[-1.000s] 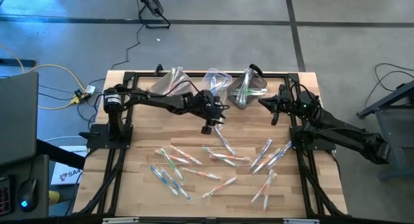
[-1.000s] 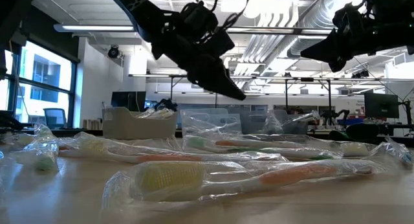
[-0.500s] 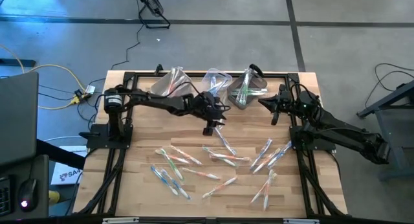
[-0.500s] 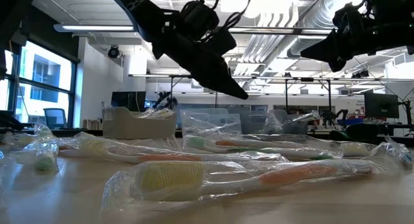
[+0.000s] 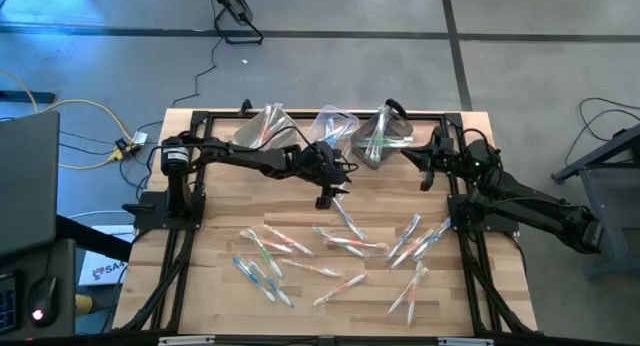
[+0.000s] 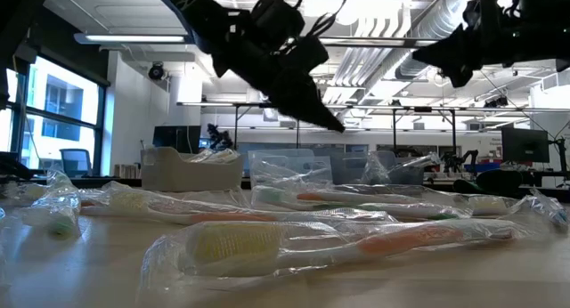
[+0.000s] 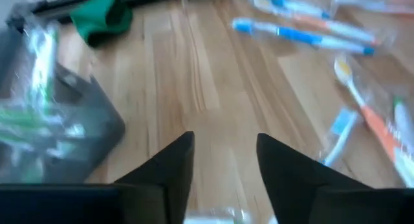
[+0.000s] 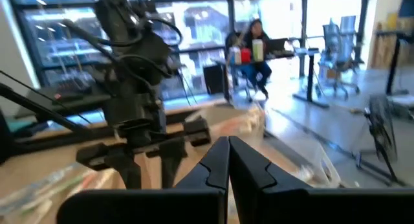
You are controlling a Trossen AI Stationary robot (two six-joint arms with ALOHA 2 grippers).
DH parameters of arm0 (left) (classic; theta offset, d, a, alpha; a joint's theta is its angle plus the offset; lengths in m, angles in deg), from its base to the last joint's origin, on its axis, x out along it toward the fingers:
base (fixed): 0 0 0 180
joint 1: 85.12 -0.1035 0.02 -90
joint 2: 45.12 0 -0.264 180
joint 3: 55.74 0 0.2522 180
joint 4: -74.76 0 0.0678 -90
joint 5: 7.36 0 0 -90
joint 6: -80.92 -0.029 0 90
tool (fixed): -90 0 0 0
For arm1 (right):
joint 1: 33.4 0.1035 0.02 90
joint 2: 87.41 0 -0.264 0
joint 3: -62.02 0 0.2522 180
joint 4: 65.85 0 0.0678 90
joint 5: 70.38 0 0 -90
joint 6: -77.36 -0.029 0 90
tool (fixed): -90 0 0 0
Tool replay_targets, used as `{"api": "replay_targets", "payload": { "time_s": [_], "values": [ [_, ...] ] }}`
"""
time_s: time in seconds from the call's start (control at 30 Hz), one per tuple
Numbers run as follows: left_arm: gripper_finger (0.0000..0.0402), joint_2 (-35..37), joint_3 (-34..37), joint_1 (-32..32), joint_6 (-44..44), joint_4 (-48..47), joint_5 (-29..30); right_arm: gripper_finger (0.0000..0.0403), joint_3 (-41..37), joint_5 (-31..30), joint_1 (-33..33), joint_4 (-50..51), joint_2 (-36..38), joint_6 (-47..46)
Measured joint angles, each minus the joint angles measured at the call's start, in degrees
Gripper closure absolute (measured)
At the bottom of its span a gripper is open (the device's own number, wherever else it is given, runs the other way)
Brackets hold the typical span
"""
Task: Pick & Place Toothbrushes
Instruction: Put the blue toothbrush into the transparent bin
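Toothbrushes blurred, several cut off at picture edges.

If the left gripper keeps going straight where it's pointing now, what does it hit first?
Probably bare wood: the left gripper, fingers apart and empty, points down at the table. The wrapped toothbrushes lie beyond and to one side, though depth is hard to judge.
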Motion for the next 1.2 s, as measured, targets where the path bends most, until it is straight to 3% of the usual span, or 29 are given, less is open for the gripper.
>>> {"api": "replay_targets", "payload": {
  "time_s": [0.17,0.33,0.6,0.83,1.2],
  "values": [
    [0.0208,0.1,-1.6,0.0,0.1,-1.1,-0.8,0.0401,0.0,2.3,0.0,-3.4,0.0,0.0],
    [0.0213,0.1,-1.6,0.0,5.4,-1.4,-4.7,0.0401,0.0,3.3,0.0,-3.3,0.0,-0.9],
    [0.0219,0.1,-1.6,1.5,7.7,-2.9,-4.6,0.0401,0.0,9.2,0.0,-1.5,0.0,-3.1],
    [0.0219,0.1,-1.6,2.9,3.8,-7.4,-3.0,0.0401,0.0,9.1,0.0,-0.8,0.0,-5.2],
    [0.022,0.1,-1.6,3.7,-6.0,-12.4,1.2,0.0401,0.0,6.8,0.0,9.6,-0.4,-5.6]
  ]
}}
